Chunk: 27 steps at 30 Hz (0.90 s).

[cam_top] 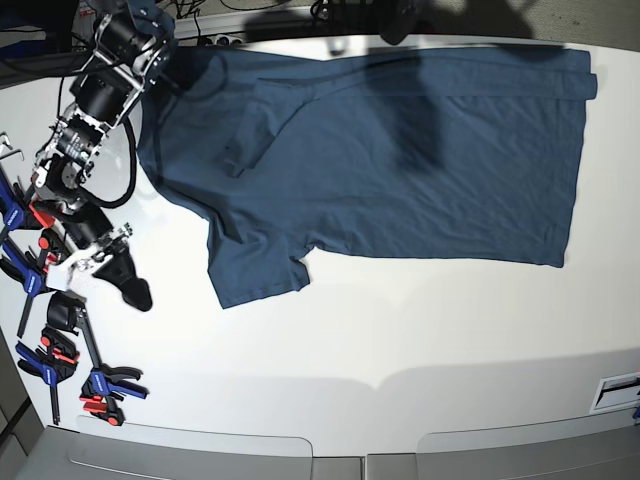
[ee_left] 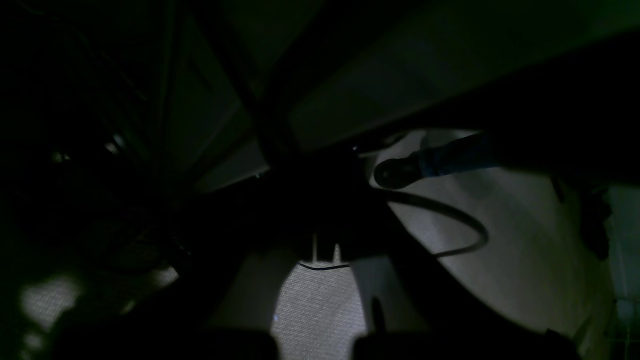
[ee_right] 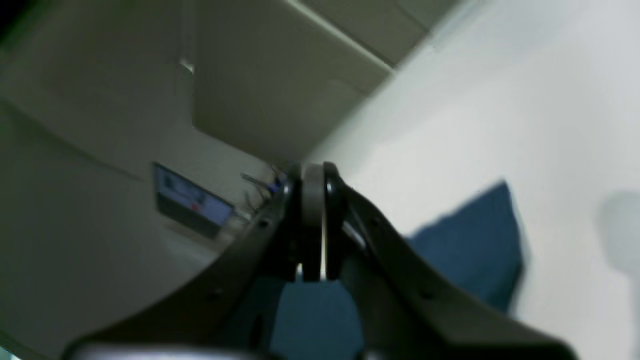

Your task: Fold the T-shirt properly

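Sprawling across the far half of the white table (cam_top: 330,350) is the T-shirt (cam_top: 400,160), dark navy, plain, spread mostly flat with its hem end toward the base view's right and its collar end toward the left. One short sleeve (cam_top: 255,275) juts toward the near edge, and soft wrinkles run across the chest; the far edge is rolled or doubled along the top of the table. At the base view's left stands the right arm, its gripper (cam_top: 132,290) steeply tilted and held well above bare table just beside that sleeve, apart from the cloth. In the right wrist view the right gripper (ee_right: 312,220) has its jaws pressed together with nothing between them, blurred blue fabric showing behind and below. The left gripper is the hard one: the left wrist view is nearly black, only patches of pale surface and a dark cable (ee_left: 450,220) come through, and the fingers cannot be made out there; it is closed, and whether it grips anything cannot be told. A row of blue and red clamps (cam_top: 60,350) lines the table's left edge, partly cut off.
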Motion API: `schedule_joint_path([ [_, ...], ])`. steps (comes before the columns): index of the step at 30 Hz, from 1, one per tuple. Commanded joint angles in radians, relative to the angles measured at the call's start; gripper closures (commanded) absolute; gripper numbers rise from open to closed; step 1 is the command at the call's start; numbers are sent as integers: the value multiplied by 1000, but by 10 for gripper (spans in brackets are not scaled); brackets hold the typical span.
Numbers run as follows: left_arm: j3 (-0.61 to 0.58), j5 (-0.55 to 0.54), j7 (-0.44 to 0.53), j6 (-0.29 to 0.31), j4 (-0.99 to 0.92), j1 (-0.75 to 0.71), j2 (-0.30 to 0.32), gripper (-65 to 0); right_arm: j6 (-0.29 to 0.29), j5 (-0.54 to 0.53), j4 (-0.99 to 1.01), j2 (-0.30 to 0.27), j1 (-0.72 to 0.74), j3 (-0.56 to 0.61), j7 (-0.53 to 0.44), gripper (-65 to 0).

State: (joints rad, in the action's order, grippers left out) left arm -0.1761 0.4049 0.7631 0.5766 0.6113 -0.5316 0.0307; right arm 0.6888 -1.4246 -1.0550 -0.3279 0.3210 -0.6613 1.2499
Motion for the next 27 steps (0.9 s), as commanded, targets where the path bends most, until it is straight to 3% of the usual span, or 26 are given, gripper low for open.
schedule_joint_path([
  [1,-9,-2,70,37,10,-12,-16,0,9,-54,-17,-18,28,-11,-31,0],
  [7,-9,-2,70,37,10,-11,-16,0,9,-37,-17,-19,28,-20,-368,0],
  [16,-9,-2,70,37,10,-12,-16,0,9,267,-17,-21,65,-20,-603,0],
  [21,-9,-2,70,37,10,-11,-16,0,9,328,-17,-21,96,-20,-632,0],
  [27,-9,-2,70,37,10,-11,-16,0,9,330,-17,-21,100,-20,-630,0],
])
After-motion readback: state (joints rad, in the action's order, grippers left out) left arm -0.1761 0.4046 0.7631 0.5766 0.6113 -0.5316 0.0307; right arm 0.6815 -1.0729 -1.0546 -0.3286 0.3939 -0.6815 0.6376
